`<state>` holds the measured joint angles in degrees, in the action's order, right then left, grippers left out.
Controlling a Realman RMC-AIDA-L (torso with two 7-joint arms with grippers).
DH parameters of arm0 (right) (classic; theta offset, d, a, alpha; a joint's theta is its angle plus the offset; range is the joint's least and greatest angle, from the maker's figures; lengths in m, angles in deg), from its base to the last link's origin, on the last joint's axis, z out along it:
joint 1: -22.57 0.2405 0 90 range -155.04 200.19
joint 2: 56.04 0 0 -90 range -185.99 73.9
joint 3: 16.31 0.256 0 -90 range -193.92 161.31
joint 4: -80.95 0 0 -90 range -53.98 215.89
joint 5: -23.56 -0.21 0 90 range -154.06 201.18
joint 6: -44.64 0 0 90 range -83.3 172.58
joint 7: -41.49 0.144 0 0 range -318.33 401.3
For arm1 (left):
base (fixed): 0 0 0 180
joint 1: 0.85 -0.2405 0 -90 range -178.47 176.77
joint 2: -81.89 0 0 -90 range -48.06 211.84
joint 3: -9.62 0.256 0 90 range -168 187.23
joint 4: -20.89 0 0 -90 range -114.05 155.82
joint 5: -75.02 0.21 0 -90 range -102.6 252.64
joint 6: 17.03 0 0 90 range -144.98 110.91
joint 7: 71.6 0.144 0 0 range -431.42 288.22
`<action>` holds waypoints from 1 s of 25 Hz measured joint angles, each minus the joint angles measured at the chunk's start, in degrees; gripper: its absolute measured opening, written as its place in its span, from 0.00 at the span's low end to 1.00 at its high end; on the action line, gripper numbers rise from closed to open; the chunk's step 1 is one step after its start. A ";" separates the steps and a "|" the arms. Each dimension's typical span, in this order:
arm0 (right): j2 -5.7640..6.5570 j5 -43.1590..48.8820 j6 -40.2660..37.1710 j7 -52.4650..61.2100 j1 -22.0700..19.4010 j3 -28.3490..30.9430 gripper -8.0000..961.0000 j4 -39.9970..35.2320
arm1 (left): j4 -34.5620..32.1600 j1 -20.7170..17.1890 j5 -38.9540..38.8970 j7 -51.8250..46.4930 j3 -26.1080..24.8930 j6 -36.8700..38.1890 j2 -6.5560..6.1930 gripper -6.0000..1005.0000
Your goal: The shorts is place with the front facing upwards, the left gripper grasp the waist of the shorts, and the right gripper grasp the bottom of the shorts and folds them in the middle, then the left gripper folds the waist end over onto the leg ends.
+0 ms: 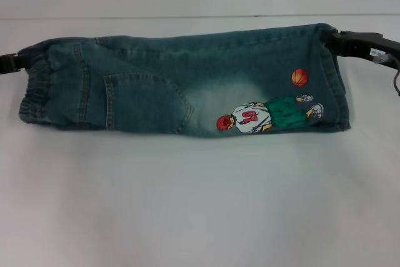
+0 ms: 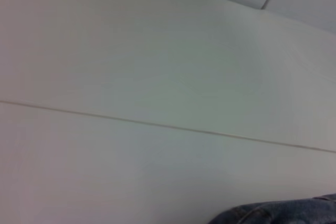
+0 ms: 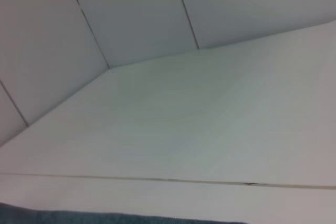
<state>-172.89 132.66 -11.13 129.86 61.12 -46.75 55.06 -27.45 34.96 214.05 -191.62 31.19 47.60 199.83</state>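
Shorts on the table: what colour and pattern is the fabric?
Faded blue denim shorts with a printed basketball player and an orange ball; clearest in the head view.

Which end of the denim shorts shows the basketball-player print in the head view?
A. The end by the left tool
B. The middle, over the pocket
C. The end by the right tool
C: the player print lies on the shorts near the right tool, far from the left tool.

Only small parts of the robot are showing in the head view. The right gripper point(image 1: 359, 43) is showing as a black, blocky body with a small white label carrying dark print, and a thin black cable is looping beside it. The left gripper point(image 1: 9, 63) is showing as a plain black bar.
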 joint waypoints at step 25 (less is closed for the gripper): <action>-1.82 -0.27 11.56 -2.90 3.86 -5.19 0.04 1.55 | 1.81 -0.02 0.12 0.31 6.83 -7.85 0.53 0.02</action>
<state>-174.72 132.39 0.43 126.95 64.98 -51.93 56.61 -25.64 34.94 214.18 -191.30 38.02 39.75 200.36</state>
